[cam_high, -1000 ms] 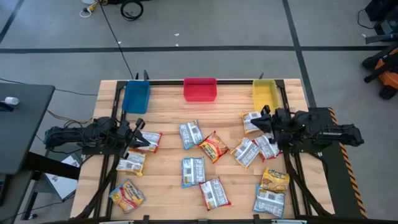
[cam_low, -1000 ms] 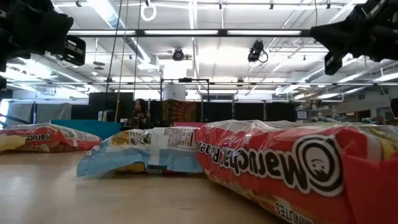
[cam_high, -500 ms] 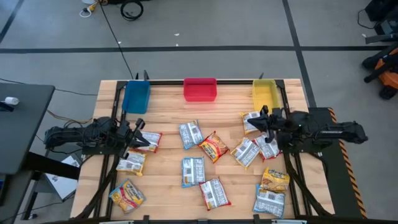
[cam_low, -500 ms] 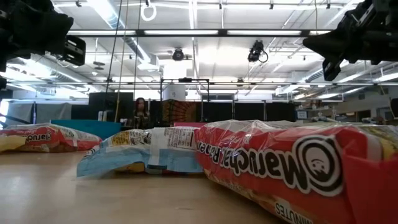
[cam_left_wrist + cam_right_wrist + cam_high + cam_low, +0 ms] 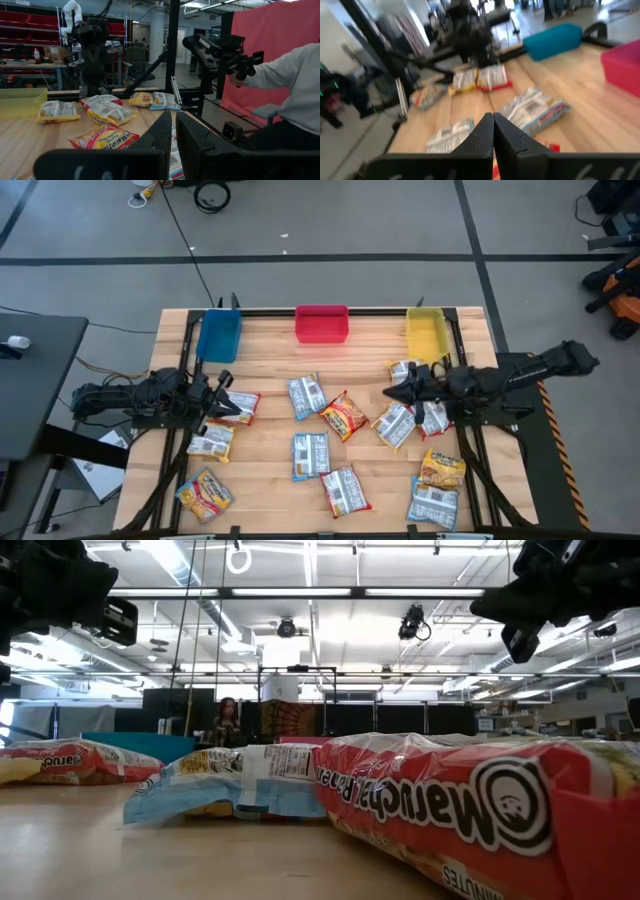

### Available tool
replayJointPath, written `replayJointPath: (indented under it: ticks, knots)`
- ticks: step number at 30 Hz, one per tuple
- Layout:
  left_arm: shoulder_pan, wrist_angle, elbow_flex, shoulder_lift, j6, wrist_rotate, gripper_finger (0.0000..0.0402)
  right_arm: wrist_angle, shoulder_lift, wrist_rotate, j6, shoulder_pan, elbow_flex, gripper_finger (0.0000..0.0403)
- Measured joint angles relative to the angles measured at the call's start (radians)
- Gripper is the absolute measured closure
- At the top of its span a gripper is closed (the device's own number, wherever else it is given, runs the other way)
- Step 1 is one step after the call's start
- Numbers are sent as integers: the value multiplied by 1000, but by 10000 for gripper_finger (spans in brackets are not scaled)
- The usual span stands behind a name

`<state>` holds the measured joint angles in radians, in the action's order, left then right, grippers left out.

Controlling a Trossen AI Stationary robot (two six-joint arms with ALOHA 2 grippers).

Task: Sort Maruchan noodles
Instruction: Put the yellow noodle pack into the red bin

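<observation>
About a dozen Maruchan noodle packets lie flat and scattered on the wooden table (image 5: 270,370), among them blue-and-white ones (image 5: 307,395) (image 5: 311,455), an orange-red one (image 5: 345,415) and yellow ones (image 5: 441,468) (image 5: 205,492). My right gripper (image 5: 392,393) is shut and hovers over the table's right half, pointing left, between two yellow-and-white packets (image 5: 405,370) (image 5: 395,423). In its wrist view the shut fingers (image 5: 493,122) point over a blue-and-white packet (image 5: 532,110). My left gripper (image 5: 174,125) is shut and waits at the left edge beside a red-and-white packet (image 5: 238,406).
Three bins stand along the far edge: blue (image 5: 219,335), red (image 5: 321,323), yellow (image 5: 424,333). A large red packet (image 5: 450,810) fills the low view's foreground. Black frame rails run along both sides. A person in a pale sleeve (image 5: 295,95) sits beyond the table.
My right gripper has moved toward the table's left and slightly toward the near edge, staying shut above the packets, while the arm behind it has stretched out. The packets and my left arm have kept still.
</observation>
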<state>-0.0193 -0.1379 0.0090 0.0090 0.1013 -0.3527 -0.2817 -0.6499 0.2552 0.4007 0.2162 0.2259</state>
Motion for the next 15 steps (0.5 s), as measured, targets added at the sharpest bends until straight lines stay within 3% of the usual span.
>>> replayJointPath:
  ticks: [5,15]
  knots:
    - [0,0,0,0,0,0,370,-2,-155,76,-1,90,50,396]
    - [0,0,0,0,0,0,370,2,-442,69,-14,115,146,396]
